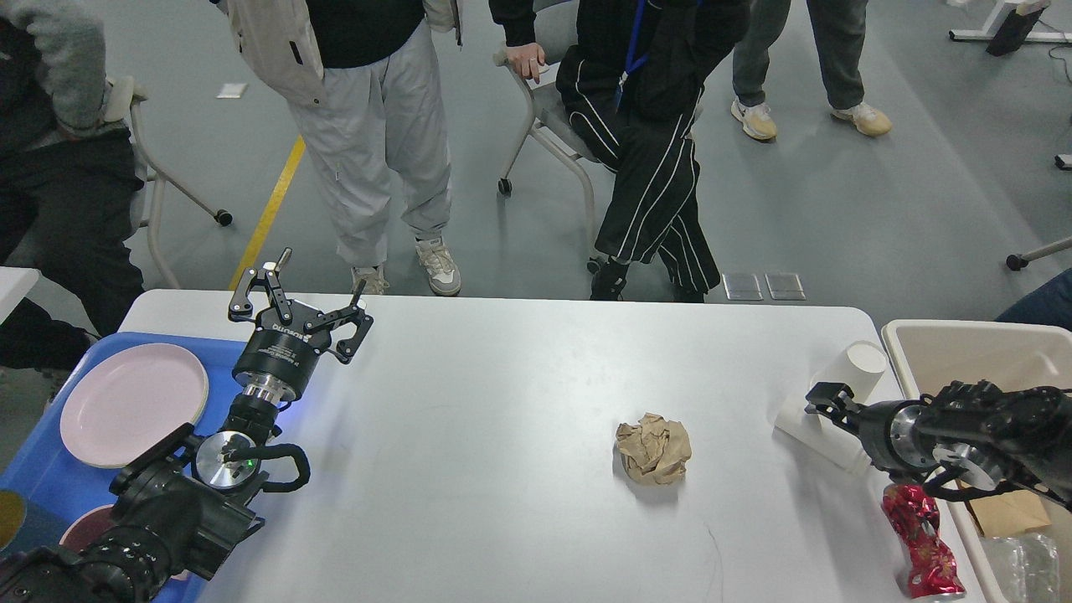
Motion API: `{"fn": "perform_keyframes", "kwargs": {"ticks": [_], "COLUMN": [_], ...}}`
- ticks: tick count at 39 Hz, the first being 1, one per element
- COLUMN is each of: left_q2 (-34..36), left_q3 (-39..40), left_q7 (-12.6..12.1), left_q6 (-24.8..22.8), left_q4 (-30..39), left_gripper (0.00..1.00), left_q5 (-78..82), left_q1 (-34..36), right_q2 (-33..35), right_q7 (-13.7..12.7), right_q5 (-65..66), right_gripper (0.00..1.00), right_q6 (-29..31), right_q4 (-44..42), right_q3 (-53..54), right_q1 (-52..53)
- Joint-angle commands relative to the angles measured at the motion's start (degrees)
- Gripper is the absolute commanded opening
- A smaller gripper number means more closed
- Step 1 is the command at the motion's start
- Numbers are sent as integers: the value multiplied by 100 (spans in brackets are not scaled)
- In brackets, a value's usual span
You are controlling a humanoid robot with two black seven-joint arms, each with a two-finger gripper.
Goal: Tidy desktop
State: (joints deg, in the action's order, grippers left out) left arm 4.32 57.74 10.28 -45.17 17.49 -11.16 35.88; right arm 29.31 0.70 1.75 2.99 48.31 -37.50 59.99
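The white desktop carries a crumpled brown paper ball right of centre. Near its right edge a white paper cup leans beside another white cup lying on its side. A crushed red drink can lies at the front right. My right gripper reaches in from the right and sits over the lying cup; its dark fingers cannot be told apart. At the desktop's back left corner my left gripper stands open and holds nothing.
A blue tray at the left holds a pink plate and a dark pink bowl. A beige bin stands at the right with brown paper and plastic inside. People and wheeled chairs stand behind the desktop's far edge.
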Motion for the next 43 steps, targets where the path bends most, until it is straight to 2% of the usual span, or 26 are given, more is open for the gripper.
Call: {"fn": "perform_keyframes", "kwargs": {"ticks": [1, 4, 8, 12, 14, 18, 20, 21, 23, 27, 32, 43], "left_q2": [-1, 8, 8, 8, 8, 8, 8, 8, 8, 8, 8, 8], "left_q3": [1, 1, 1, 1, 1, 1, 1, 1, 1, 1, 1, 1], "left_q7": [1, 9, 9, 1, 1, 1, 1, 1, 1, 1, 1, 1], "left_q6": [-1, -1, -1, -1, -1, -1, -1, -1, -1, -1, -1, -1], "left_q4": [0, 0, 0, 0, 0, 0, 0, 0, 0, 0, 0, 0], "left_gripper": [99, 99, 99, 99, 99, 99, 99, 99, 99, 99, 99, 99], "left_q5": [0, 0, 0, 0, 0, 0, 0, 0, 0, 0, 8, 0], "left_q1": [-2, -2, -2, -2, -2, 7, -2, -2, -2, -2, -2, -2], "right_q2": [74, 162, 321, 470, 584, 646, 646, 646, 646, 646, 821, 1244], "right_q7": [9, 9, 0, 9, 9, 9, 9, 9, 9, 9, 140, 149], "right_q5": [-26, -26, -26, -26, -60, -61, -61, -61, -61, -61, -61, -96], "right_gripper": [98, 96, 80, 68, 56, 48, 31, 15, 0, 0, 0, 0], "right_q6": [-9, 0, 9, 9, 9, 44, 70, 79, 105, 123, 97, 88], "right_q4": [-146, -147, -129, -129, -111, -59, -24, 11, 20, 125, 433, 855], "right_q3": [829, 1235, 1657, 2061, 2525, 3107, 3301, 3345, 3354, 3380, 3565, 3943], "right_q1": [-400, -558, -717, -884, -1076, -1472, -1657, -1719, -1737, -1789, -1807, -1789]}}
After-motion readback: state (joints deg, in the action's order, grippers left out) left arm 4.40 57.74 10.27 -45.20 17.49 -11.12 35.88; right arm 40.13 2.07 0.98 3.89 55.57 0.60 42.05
